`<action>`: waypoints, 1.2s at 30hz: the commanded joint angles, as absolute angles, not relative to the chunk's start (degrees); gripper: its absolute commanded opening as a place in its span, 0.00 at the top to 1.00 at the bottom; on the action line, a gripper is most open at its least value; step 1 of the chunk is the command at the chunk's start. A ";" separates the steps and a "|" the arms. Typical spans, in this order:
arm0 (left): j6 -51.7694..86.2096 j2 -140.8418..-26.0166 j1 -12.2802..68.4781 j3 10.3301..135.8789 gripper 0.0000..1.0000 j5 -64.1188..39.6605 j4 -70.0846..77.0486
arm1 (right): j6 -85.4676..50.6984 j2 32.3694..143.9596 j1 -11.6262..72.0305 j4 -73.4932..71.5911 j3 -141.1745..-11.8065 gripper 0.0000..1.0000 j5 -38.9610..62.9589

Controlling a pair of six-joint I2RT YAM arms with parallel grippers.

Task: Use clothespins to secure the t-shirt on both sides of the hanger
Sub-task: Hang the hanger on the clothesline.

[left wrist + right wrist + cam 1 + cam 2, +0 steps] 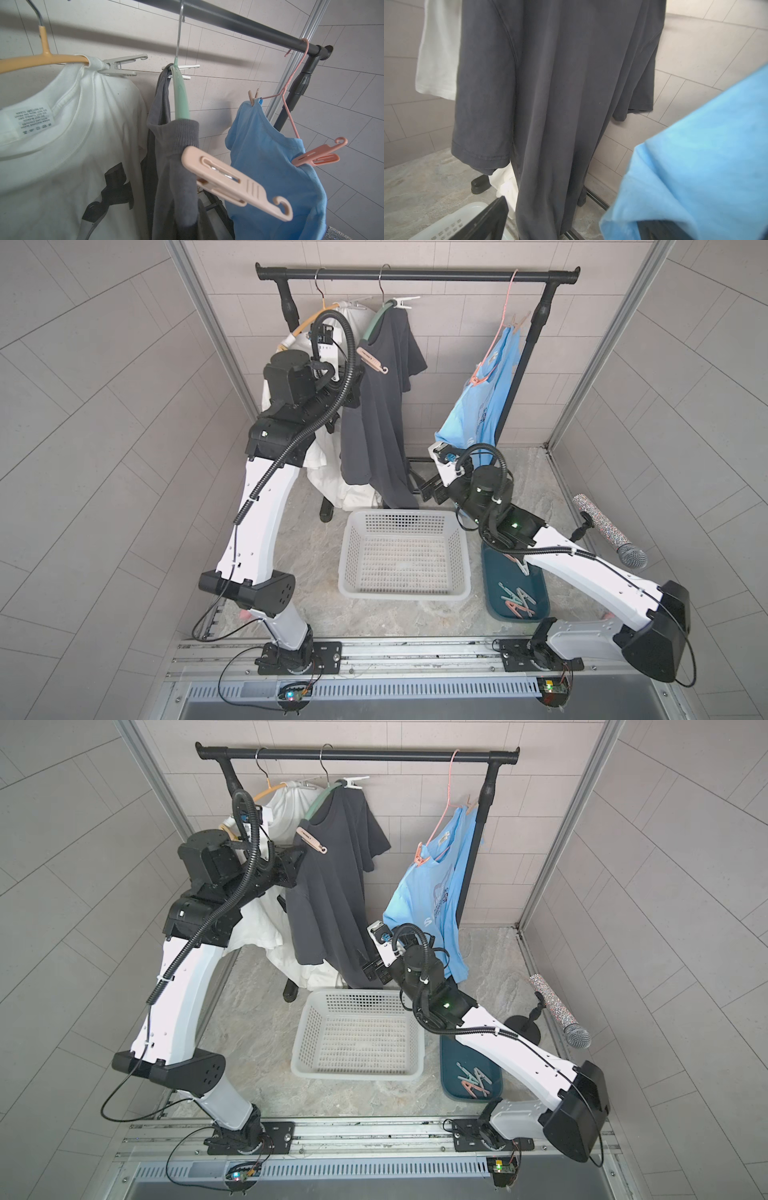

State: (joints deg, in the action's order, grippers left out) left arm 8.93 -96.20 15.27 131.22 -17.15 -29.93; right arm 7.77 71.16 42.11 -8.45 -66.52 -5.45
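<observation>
**Both pins on dark tee; left gripper by peach pin, right gripper wide**

Top views: dark t-shirt [374, 427] [328, 894] hangs on green hanger [372, 321] from rail [415, 275], about 12 o'clock in both top views. Peach clothespin [372, 360] [311, 838] clips the near shoulder, white clothespin [405, 301] the far one. Left gripper [358, 383] [300, 856] is just beside the peach clothespin, at its 7 o'clock, against the shirt edge. Can't tell if fabric is pinched between its fingers. Right gripper [430, 489] [372, 969] is low by the hem, empty. Loose clothespins [517, 599] lie in tray [492, 568] at 4 o'clock, well apart from both grippers.

Left wrist: peach clothespin [234, 182] bites the collar fabric at the hanger's [180, 97] low end. Fingers are out of shot.

Right wrist: fingers [488, 218] are spread wide. The dark t-shirt [560, 104] hangs ahead of the gap, and the blue shirt [695, 155] overlaps one finger.
</observation>
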 commanded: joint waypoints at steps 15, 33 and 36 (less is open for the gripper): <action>8.19 -71.60 15.94 108.55 0.05 -10.43 -15.02 | 8.43 52.12 42.19 -9.19 -59.11 0.00 -13.29; 4.65 -38.82 14.98 30.46 0.00 42.51 1.25 | 6.32 41.32 21.90 -19.02 -22.76 0.00 -30.25; 9.37 -42.53 12.29 31.45 0.00 45.26 -2.52 | 0.90 45.54 15.68 -23.67 -17.27 0.00 -27.40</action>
